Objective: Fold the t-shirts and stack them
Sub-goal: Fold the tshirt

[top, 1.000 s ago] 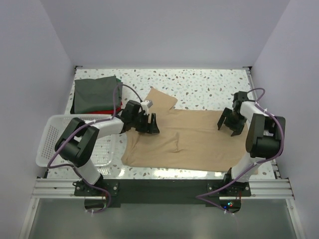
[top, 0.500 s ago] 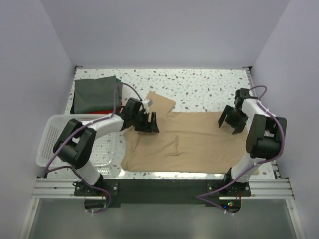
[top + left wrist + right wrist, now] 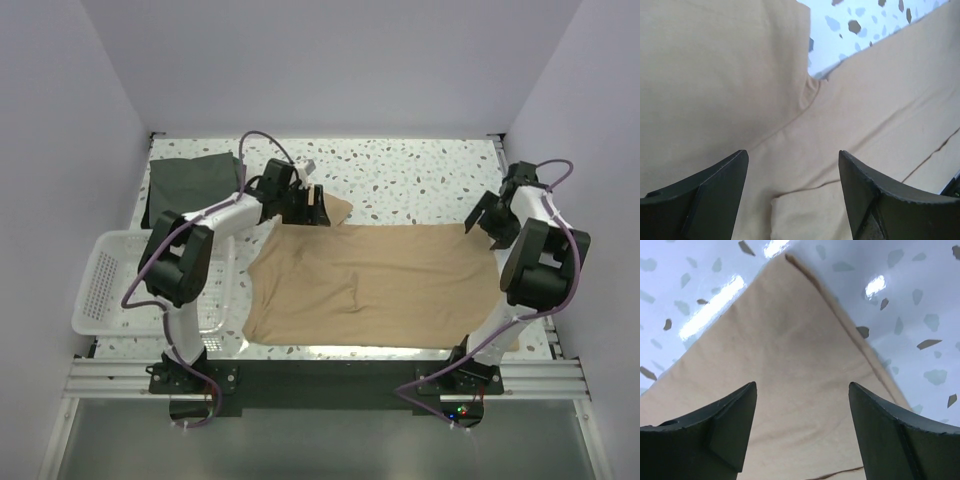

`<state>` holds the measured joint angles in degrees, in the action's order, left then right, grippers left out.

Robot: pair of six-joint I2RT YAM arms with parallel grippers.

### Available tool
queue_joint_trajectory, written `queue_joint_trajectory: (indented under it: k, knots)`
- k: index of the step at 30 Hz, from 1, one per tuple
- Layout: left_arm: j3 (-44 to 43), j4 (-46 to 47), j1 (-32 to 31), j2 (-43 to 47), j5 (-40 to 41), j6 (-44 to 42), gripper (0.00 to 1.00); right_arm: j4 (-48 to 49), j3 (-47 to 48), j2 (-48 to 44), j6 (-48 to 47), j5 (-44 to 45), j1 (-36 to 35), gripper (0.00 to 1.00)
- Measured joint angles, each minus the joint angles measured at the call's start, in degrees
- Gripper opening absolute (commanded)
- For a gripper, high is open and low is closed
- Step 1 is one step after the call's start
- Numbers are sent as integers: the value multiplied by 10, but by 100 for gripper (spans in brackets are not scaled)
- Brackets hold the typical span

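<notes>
Both arms have reached farther back: the left gripper [image 3: 308, 206], jaws wide and empty, hovers over the tan t-shirt [image 3: 370, 285] at its sleeve, the right gripper [image 3: 487, 222], equally spread, over its far corner. Pulled flatter on the terrazzo table [image 3: 420, 170], it looks ready to fold.

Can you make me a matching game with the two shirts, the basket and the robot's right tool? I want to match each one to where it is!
Things:
1. tan cloth t-shirt
2. dark grey-green folded cloth shirt
3. white plastic mesh basket
4. right tool

Places:
A. far left corner of the table
B. open, over the tan shirt's far right corner
C. spread out mid-table
D. near left side of the table

Pairs: 1-C, 2-A, 3-D, 4-B
</notes>
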<state>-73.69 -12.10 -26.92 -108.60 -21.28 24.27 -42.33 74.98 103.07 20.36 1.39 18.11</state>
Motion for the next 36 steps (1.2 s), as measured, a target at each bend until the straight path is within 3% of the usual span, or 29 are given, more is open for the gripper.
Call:
queue_joint_trajectory:
  k: [10,25,29,33,36]
  knots:
    - [-82,0,55,-63,-4,4,77,48,64,99,-21,2,10,66]
    - [-170,-16,68,-132,2,2,77,72,148,176,-34,5,17,45]
    - [-200,-20,75,-160,17,-1,77,71,149,177,-36,7,17,37]
    - [-239,-27,78,-194,49,-15,77,69,149,177,-40,7,18,19]
    - [-266,-30,79,-216,73,-26,77,66,149,177,-40,9,18,11]
